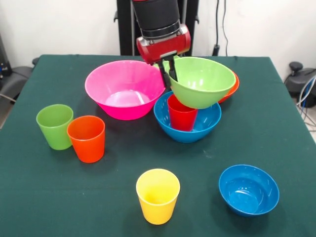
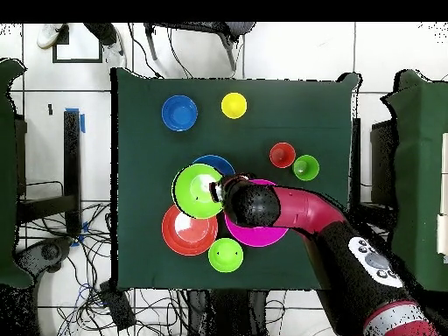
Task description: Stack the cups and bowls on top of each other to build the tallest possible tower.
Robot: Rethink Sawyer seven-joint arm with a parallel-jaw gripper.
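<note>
The hand (image 1: 169, 70) pinches the rim of the big green bowl (image 1: 201, 81), one finger inside and one outside. That bowl sits tilted on the red cup (image 1: 180, 114), which stands upright inside the big blue bowl (image 1: 187, 123). Taking the big blue bowl as landmark in the front view: the pink bowl (image 1: 124, 89) is just beside it on the left, the orange bowl (image 1: 232, 88) behind it, the small blue bowl (image 1: 248, 189) and yellow cup (image 1: 157, 195) nearer the camera, on the table (image 1: 59, 197).

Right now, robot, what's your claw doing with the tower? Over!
Gripper shut on big green bowl's rim. Bowl tilted on red cup inside big blue bowl. Pink bowl close beside.
</note>
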